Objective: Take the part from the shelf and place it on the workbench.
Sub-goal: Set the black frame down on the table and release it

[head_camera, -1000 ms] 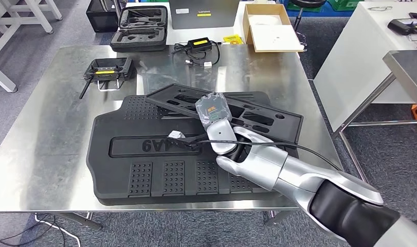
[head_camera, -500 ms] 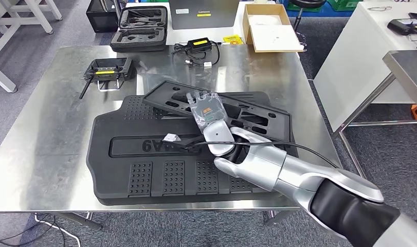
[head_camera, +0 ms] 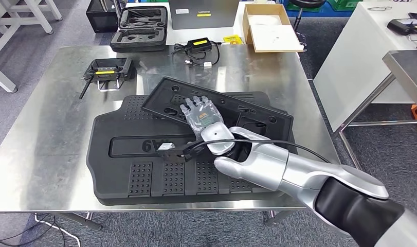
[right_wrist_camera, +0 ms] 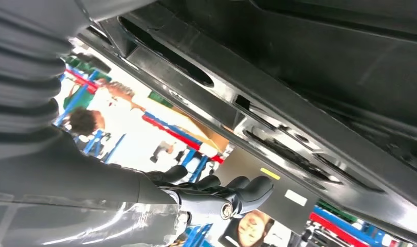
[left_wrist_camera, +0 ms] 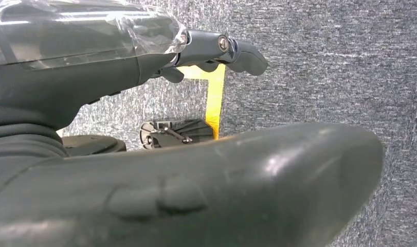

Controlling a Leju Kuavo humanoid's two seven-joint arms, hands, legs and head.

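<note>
Right hand [head_camera: 200, 114] over flat black plastic part with cut-outs [head_camera: 216, 105], on steel workbench [head_camera: 52, 128].
Fingers spread flat above the part, gripping nothing; part lying tilted atop large black moulded foam tray [head_camera: 139, 170]. Left hand [left_wrist_camera: 216, 49] hanging over grey carpet, open and empty. Black remote controller [head_camera: 109, 68] near bench's far-left corner.

R arm: silver metal shell [head_camera: 278, 167] w/ rounded segments, wide matte black band [head_camera: 358, 208] toward 5 o'clock. Thin black cable [head_camera: 278, 143] loops along the forearm; small white tag [head_camera: 166, 146] at its end. Right robot hand [head_camera: 200, 114]: grey back under clear plastic wrap, small orange mark, dark fingers [right_wrist_camera: 247, 188], silver screw [right_wrist_camera: 225, 210]. Left robot hand [left_wrist_camera: 216, 49]: same dark fingers, screw head, thick grey thumb [left_wrist_camera: 196, 190].
</note>
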